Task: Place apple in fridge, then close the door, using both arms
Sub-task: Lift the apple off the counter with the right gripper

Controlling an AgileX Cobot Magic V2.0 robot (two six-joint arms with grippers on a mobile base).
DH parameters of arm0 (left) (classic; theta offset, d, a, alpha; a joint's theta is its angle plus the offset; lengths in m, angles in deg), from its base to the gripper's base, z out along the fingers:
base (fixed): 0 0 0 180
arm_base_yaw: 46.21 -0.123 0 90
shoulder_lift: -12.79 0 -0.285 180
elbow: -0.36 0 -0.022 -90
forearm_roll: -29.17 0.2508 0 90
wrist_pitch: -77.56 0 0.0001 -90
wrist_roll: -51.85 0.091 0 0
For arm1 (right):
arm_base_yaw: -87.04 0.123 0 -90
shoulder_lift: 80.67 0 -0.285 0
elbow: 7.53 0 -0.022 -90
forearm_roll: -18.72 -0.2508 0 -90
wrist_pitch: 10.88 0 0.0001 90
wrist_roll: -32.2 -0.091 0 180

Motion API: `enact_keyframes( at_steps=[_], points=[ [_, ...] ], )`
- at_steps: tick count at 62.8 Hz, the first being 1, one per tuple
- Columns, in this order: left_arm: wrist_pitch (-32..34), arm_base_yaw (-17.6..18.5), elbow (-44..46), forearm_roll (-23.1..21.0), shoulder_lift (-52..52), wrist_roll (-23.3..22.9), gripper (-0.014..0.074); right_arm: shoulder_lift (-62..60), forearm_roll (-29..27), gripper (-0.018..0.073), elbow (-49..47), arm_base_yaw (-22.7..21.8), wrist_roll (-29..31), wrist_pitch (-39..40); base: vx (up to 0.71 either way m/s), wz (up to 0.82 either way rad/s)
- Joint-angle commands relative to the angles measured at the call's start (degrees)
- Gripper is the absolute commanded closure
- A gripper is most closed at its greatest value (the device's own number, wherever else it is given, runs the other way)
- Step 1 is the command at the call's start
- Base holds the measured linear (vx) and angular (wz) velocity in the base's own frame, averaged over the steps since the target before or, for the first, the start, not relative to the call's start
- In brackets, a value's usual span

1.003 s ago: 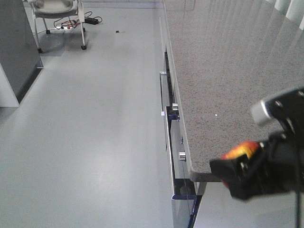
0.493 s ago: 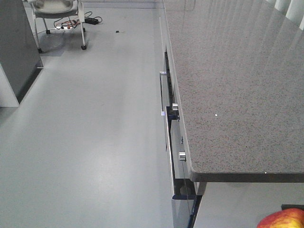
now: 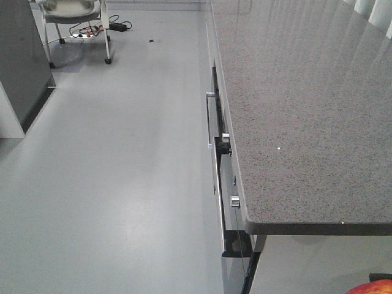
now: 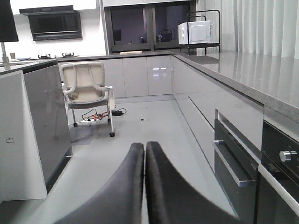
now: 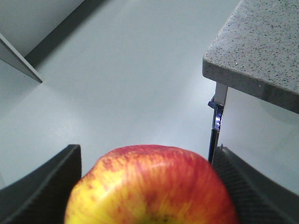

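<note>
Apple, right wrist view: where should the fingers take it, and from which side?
Across its widest band, one finger on each flank, approaching from the camera's side, as the right gripper does here. The apple is round and smooth with no edge, so opposed pads at mid-height probably hold best; nearer the narrowing ends it could squeeze out.

Apple (image 5: 149,186): red streaked over yellow, yellowest at lower left.
Fingers (image 5: 39,186) of my right pincer: dark grey, finely textured.
My left pincer (image 4: 144,148): plain black.
Worktop (image 3: 294,92): grey speckled stone, darker at the edge.
Floor (image 3: 122,184): plain pale grey.
Chair (image 4: 86,86): cream.
Microwave (image 4: 194,32): white.
Oven front (image 4: 243,144): black, with a silver handle.
</note>
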Motion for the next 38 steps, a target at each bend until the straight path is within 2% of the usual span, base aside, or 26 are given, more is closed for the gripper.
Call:
enact_keyframes(
  at_steps=[1, 38],
  points=[
    [3.91, -0.03, -1.20, -0.14, 1.20, -0.58, 0.0603, 0.38, -0.97, 0.0211, -1.54, 0.01, 0.19, 3.61, 0.00, 0.00],
    [3.91, -0.03, -1.20, -0.14, 1.20, -0.58, 0.0603, 0.38, -1.09, 0.0211, -1.54, 0.01, 0.19, 3.56, 0.00, 0.02]
  ],
)
